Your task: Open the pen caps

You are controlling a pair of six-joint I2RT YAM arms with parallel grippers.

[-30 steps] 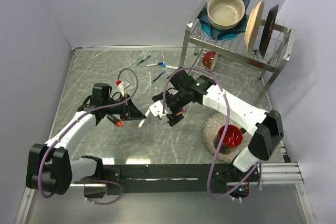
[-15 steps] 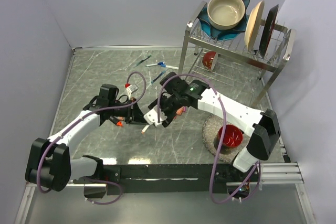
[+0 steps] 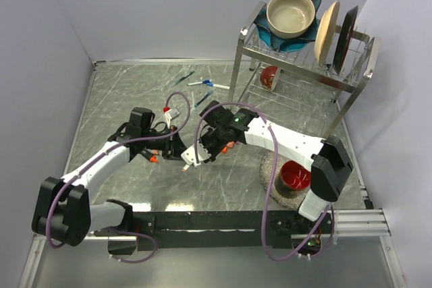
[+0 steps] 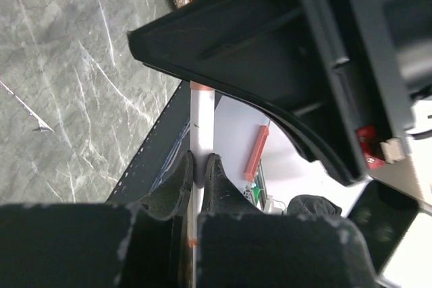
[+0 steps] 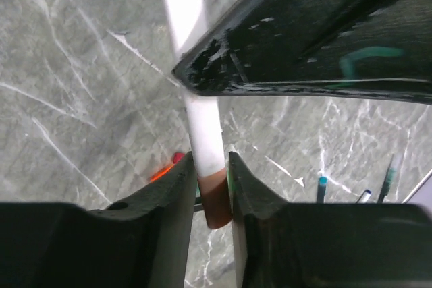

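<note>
At the centre of the marble table, left of the dish rack, the two grippers meet tip to tip. The left gripper is clamped on the white marker barrel. The right gripper presses both fingers against the brownish-red pen cap on that barrel's end, above the table surface.

Rack: metal, far on my right
Rack top: beige bowl, two upright plates
Round mat: red bowl on it
</note>
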